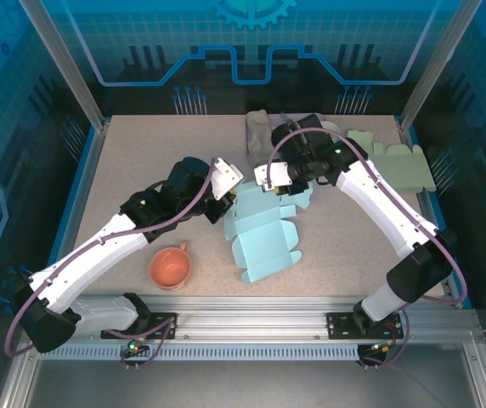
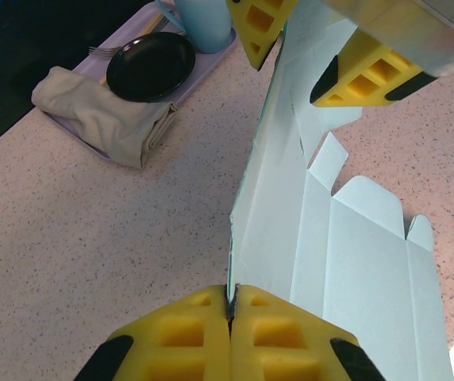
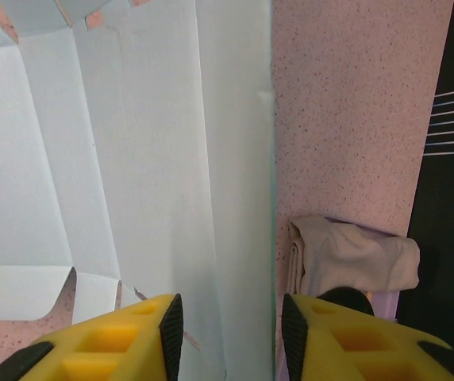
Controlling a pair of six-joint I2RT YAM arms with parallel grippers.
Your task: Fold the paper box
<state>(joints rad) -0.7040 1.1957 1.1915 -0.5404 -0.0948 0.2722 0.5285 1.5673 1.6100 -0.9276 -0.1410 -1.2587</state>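
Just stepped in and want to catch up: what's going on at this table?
Two robot arms are working on a light blue paper box blank that lies mostly flat on the table. The left gripper is shut on the edge of a long raised panel. The right gripper straddles that same edge farther along, jaws open on either side of the paper. An orange cup sits near the arms' bases, apart from the blank.

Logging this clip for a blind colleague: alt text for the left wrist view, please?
The left gripper is shut on the near edge of the pale blue paper box, holding one panel upright. The right gripper straddles its far edge, jaws apart; a black plate and beige cloth lie behind.
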